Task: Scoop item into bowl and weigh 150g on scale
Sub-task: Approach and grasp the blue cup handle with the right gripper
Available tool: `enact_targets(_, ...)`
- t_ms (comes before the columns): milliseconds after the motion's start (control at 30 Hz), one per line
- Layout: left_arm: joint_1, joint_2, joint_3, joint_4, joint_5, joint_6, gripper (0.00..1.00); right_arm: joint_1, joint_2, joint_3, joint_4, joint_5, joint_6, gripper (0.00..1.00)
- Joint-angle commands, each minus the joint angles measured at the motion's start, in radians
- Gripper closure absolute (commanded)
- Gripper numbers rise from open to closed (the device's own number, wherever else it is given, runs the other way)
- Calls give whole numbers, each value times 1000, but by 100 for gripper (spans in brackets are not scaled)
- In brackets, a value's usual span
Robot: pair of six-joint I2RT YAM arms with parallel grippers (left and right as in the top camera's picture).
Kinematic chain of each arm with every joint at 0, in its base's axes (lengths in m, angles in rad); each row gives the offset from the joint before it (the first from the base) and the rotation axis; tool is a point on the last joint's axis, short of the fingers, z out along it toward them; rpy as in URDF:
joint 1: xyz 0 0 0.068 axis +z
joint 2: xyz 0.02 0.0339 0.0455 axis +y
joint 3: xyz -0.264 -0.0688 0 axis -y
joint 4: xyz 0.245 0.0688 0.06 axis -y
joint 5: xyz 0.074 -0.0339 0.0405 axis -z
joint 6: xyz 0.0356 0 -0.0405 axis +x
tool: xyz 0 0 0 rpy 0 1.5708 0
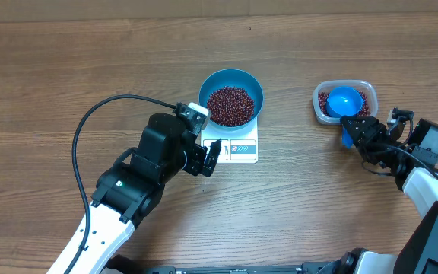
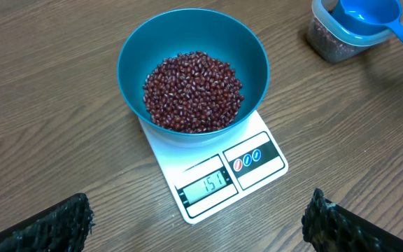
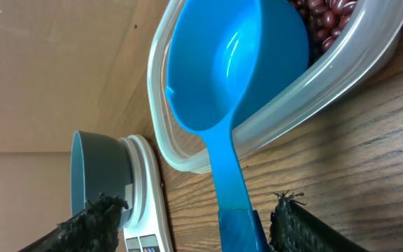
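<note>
Red-brown beans (image 2: pixel 193 91): loose, light, spill-prone; heaped in bowl (image 2: pixel 250 56) atop scale (image 2: pixel 161 150). Scoop (image 3: pixel 236 77), right of scale: rigid, slick; grip handle. Right gripper (image 3: pixel 196 210) straddles handle, unclamped. Left gripper (image 2: pixel 198 213) wide, empty, facing scale.

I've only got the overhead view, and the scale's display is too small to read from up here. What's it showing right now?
Observer: In the left wrist view, the display on the white scale appears to read 151.
Operator: Has the right gripper clamped the blue scoop's handle?
Observer: Not yet. The right wrist view shows its jaws open on either side of the handle, with a clear gap on one side.
</note>
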Motion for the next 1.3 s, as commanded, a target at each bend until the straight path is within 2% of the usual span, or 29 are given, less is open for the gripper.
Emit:
enact_targets(0,0,6,-9,2,0,-9,1,11,-6,-11,-8,7,5,30)
enact_targets(400,0,6,-9,2,0,-9,0,49,-6,-11,-26,34,4,32)
enact_targets(667,0,6,-9,2,0,-9,0,49,-6,-11,-25,34,4,55)
enact_targets(1267,0,6,-9,2,0,-9,1,48,-6,-11,-21,31,18,96)
